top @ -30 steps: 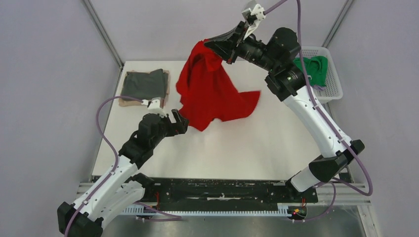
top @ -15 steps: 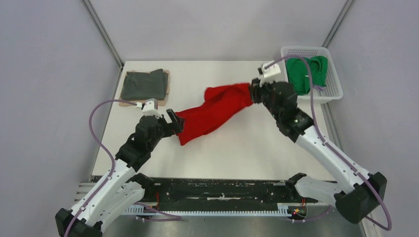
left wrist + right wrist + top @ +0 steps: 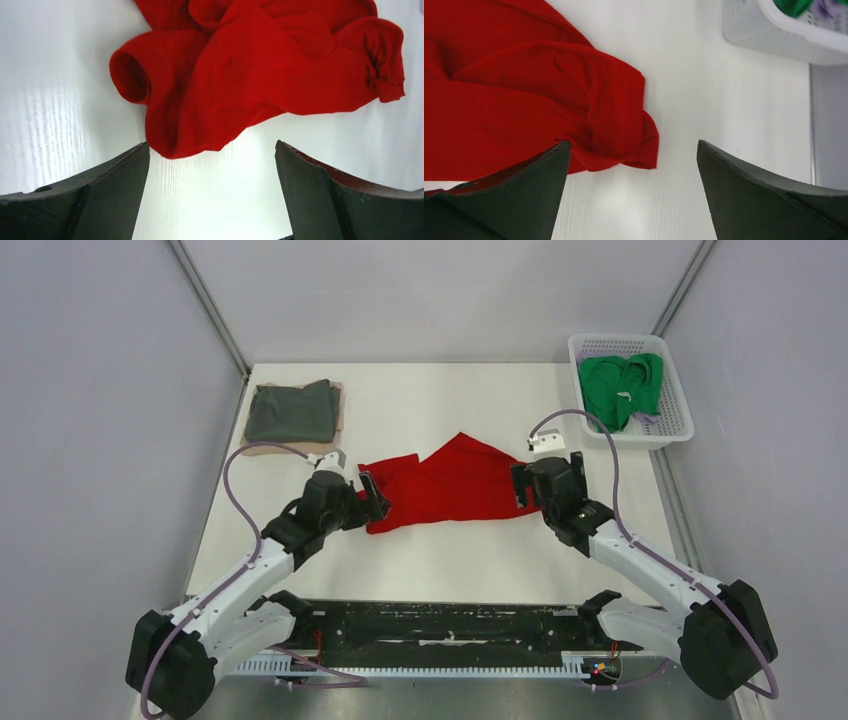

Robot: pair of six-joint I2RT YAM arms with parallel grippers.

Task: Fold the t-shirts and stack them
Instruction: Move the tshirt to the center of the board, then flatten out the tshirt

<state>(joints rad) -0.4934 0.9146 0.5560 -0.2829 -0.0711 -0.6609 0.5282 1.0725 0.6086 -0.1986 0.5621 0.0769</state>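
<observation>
Two grippers flank the red t-shirt [image 3: 445, 483], crumpled on the table [image 3: 480, 550]: left gripper [image 3: 372, 498] and right gripper [image 3: 522, 487], jaws apart, holding nothing. Only the top view shows the dark grey t-shirt [image 3: 292, 411] folded on the tan t-shirt [image 3: 262, 448]; the right wrist view also shows the green t-shirt [image 3: 620, 385] in the basket [image 3: 665, 432]; the left wrist view alone shows a sleeve opening [image 3: 131, 70]

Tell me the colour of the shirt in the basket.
The t-shirt is green, clearest in the top external view.
</observation>
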